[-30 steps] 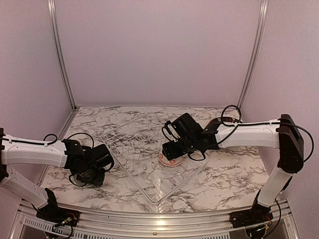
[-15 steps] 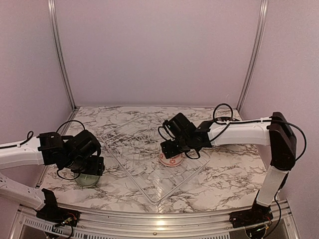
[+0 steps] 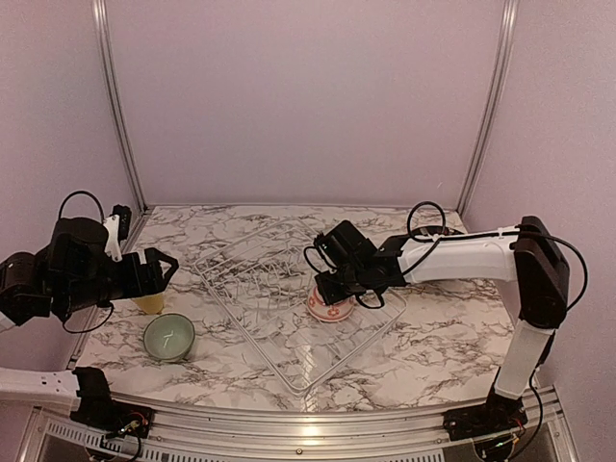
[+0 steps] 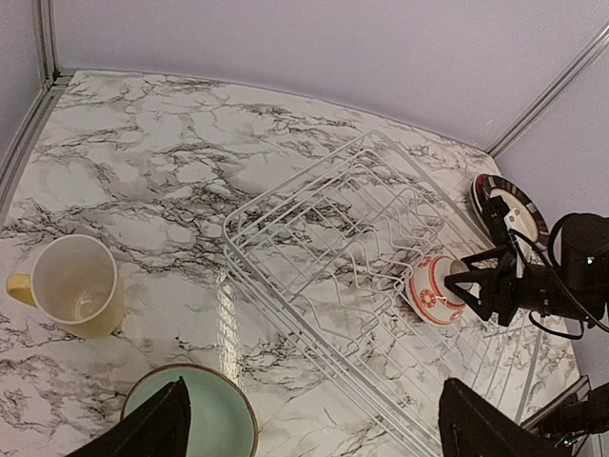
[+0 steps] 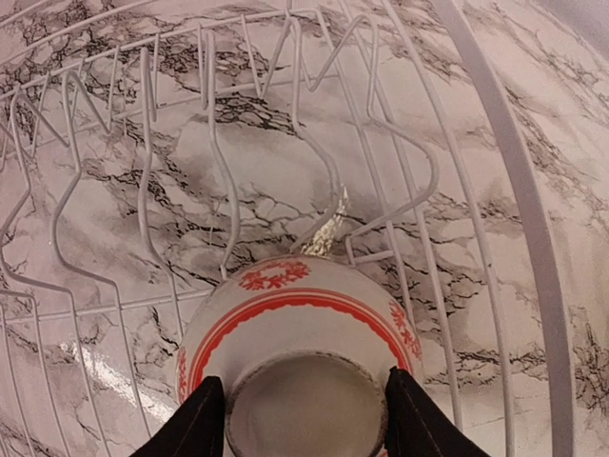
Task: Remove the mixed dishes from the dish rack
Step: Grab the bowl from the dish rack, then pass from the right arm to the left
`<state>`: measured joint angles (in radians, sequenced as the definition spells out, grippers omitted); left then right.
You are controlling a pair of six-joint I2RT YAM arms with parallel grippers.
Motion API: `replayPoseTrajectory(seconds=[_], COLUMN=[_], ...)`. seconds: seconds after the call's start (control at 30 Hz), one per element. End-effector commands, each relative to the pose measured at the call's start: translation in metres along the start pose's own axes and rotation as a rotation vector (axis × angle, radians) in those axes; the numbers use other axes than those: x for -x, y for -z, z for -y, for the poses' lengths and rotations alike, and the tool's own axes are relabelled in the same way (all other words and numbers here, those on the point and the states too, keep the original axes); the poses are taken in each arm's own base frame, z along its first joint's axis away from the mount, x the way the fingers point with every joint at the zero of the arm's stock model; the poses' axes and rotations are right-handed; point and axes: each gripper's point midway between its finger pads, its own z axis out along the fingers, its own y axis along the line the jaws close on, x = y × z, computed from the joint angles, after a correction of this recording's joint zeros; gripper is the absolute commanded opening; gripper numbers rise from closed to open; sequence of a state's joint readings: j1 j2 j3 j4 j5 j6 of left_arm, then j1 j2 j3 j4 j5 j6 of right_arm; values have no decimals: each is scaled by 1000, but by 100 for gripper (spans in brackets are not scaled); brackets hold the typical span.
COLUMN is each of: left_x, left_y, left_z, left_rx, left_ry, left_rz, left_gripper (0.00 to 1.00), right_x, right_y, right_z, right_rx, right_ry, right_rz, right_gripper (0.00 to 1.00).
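Observation:
The white wire dish rack [image 3: 274,289] lies flat mid-table. In it a small red-patterned white bowl [image 5: 304,314] sits upside down against the tines. My right gripper [image 5: 304,414] is over it, fingers pressed on both sides of its foot ring. The left wrist view shows the same bowl [image 4: 430,290] in the right gripper [image 4: 476,286]. My left gripper [image 4: 319,428] hangs open and empty, high above the table's left side. Below it the green bowl [image 3: 169,337] and the yellow cup [image 4: 76,286] stand on the marble.
A black-rimmed plate [image 4: 504,202] lies on the table beyond the rack's far right corner. The rack [image 4: 352,267] sits diagonally, with rows of upright tines. Walls and metal posts [image 3: 114,106] close in the back and sides.
My left gripper opened, left the green bowl on the table and rose back to the left. My right gripper's fingers closed in on the red-patterned bowl's foot.

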<state>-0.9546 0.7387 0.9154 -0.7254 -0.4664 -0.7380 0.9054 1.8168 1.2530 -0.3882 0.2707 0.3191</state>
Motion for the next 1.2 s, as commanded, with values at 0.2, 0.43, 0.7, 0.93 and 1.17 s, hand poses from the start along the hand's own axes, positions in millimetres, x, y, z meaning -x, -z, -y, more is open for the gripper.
replayPoseTrajectory(seconds=[0.2,0.43,0.7,0.93,1.17], left_x=[43,42,32,2,-26], left_y=[9,-6,-26,-49,-65], left_z=[31,63,115,178,216], left_rx=[-141,-229,-429,-713,-920], left_ry=[25,15,44,162,299], left_rz=[176,140,80,-77,-220], left_gripper=[95,97,99,99,99], right_x=[12,20,34,49,58], right_y=[16,44,83,114,144], right_z=[-9,-21,-21,-26,-38], right_rx=[48,170,437,755,941], right_ry=[-10,-54,-206,-341,-387], right_rz=[40,112,218,292,358], right_gripper=[35,29,26,26,26])
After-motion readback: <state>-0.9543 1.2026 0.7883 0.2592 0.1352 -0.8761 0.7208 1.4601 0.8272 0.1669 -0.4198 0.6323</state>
